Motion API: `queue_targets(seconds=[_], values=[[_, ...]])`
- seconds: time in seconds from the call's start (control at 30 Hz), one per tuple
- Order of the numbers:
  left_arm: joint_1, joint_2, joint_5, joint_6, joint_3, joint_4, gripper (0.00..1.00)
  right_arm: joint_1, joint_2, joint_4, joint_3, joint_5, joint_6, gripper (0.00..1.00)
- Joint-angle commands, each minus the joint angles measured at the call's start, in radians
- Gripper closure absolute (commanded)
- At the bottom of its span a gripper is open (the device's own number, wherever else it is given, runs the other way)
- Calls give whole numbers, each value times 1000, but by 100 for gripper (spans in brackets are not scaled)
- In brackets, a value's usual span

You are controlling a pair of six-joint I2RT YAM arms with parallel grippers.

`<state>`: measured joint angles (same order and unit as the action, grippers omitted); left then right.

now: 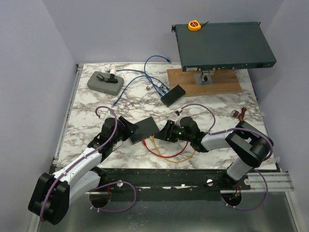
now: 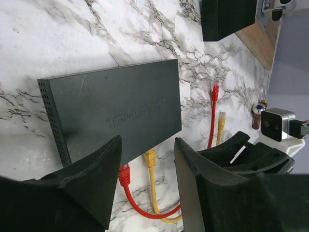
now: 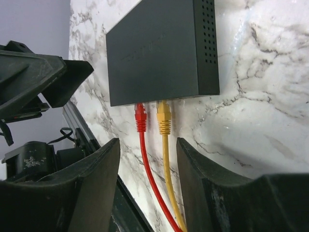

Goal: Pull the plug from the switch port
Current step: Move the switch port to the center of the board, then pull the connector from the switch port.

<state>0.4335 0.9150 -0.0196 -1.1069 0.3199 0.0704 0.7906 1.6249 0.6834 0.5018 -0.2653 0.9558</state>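
Two plugs, the red plug (image 3: pixel 140 119) and the yellow plug (image 3: pixel 164 117), sit in the switch (image 3: pixel 154 53) just ahead of the right gripper (image 3: pixel 147 141), whose jaws stand parted and empty; beyond the switch, the left gripper (image 2: pixel 147 141) is likewise parted, holding nothing

Tabletop (image 1: pixel 91 104): white marble pattern with grey-brown veining, glossy enough to carry a soft sheen in the right wrist view. It is enclosed by plain pale lavender panels — back wall (image 1: pixel 120 29) at 12 o'clock, left wall (image 1: pixel 29 72) at 9, right wall (image 1: pixel 292 43) at 3, all bare and matte. A silver rail (image 1: pixel 65 118) runs along the table's 9 o'clock edge. A black frame bar (image 1: pixel 164 175) crosses the 6 o'clock edge, with a slotted silver extrusion (image 1: pixel 273 180) at about 5. Below the bar lies a dull grey metal sheet (image 1: pixel 169 217). Light is even and diffuse — shadows faint and soft-edged.
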Motion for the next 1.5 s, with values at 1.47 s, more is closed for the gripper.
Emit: queue_targets(seconds=[1.47], values=[[47, 174, 79, 30, -88, 179, 77, 29, 290, -47, 159, -4, 166, 77]])
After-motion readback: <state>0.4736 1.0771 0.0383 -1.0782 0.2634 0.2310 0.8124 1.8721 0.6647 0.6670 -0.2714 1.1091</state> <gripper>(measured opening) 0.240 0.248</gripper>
